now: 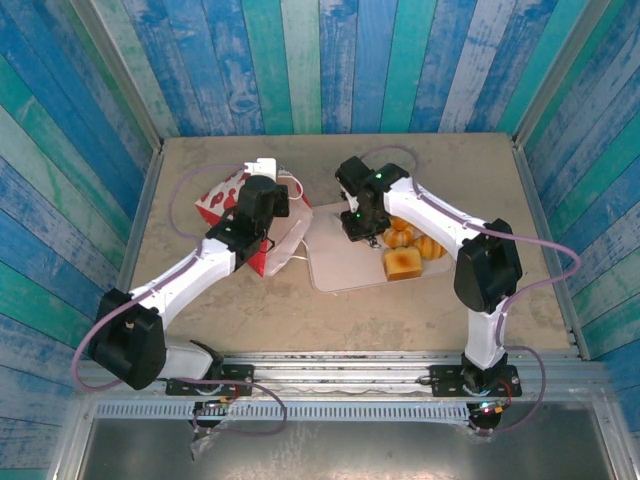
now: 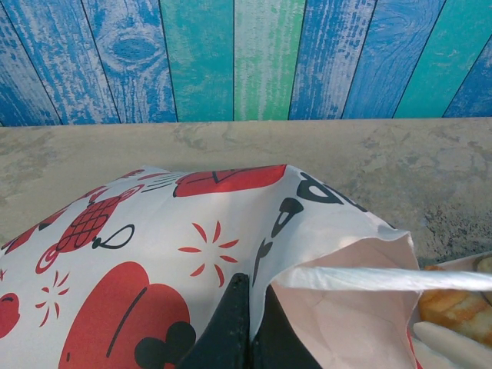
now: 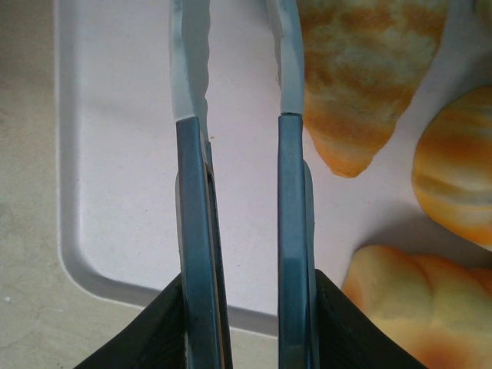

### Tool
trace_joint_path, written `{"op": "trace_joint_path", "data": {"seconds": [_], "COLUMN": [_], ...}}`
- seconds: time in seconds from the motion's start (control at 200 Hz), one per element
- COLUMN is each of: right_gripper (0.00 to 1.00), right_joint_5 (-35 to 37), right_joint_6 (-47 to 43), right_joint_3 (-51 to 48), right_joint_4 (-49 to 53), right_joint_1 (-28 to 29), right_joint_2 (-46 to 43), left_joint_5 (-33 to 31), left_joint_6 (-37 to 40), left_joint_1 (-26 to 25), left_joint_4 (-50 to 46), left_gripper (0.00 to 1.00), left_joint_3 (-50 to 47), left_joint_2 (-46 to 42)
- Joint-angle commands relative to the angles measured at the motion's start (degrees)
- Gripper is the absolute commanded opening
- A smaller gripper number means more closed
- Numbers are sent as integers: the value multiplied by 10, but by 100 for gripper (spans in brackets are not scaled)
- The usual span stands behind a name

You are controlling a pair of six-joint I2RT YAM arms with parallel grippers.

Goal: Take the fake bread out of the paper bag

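A: Left gripper [image 2: 250, 296]?
B: Clenched on paper bag [image 2: 154, 254] rim; bag thin, crushable, beside tray [image 1: 335, 262].
A: Right gripper [image 3: 234, 46]?
B: Closed on tongs, above tray.
A: Fake bread [image 3: 361, 69]?
B: On tray; likely light, stiff, slick. Pinch across narrow waist.

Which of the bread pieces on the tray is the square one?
The toast slice, nearest the tray's front edge: it is flat and square-cornered, while the pastries behind it are rounded and orange.
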State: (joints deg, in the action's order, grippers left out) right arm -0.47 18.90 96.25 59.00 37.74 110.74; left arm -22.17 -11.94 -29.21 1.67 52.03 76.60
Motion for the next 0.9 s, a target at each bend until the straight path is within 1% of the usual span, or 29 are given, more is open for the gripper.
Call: {"op": "trace_joint_path", "data": {"seconds": [0.0, 0.22, 0.381, 0.481, 0.536, 0.691, 0.826, 0.892], "right_gripper": [39, 39, 39, 39, 39, 40, 40, 40], "right_joint_5": [22, 33, 16, -19, -35, -36, -30, -45], "right_joint_6": [12, 19, 18, 11, 9, 18, 46, 60], "right_joint_3": [-19, -35, -42, -52, -55, -59, -90, -115], "right_joint_4": [5, 6, 4, -10, -16, -16, -23, -40], "right_joint_1": [-4, -9, -9, -6, -2, 20, 33, 41], "right_joint_2": [-21, -39, -54, -75, -93, -161, -232, -271], "left_joint_5": [-4, -1, 2, 8, 11, 17, 14, 13], "left_joint_6": [8, 17, 22, 38, 52, 74, 83, 86], "left_joint_1": [0, 0, 0, 0, 0, 0, 0, 0], "left_joint_4": [10, 9, 9, 11, 13, 3, 2, -3], "left_gripper": [0, 0, 1, 1, 1, 1, 1, 1], "left_joint_3": [-6, -9, -9, -14, -16, -14, -8, -1], "left_joint_2": [-36, -39, -40, -41, -41, -43, -43, -41]}}
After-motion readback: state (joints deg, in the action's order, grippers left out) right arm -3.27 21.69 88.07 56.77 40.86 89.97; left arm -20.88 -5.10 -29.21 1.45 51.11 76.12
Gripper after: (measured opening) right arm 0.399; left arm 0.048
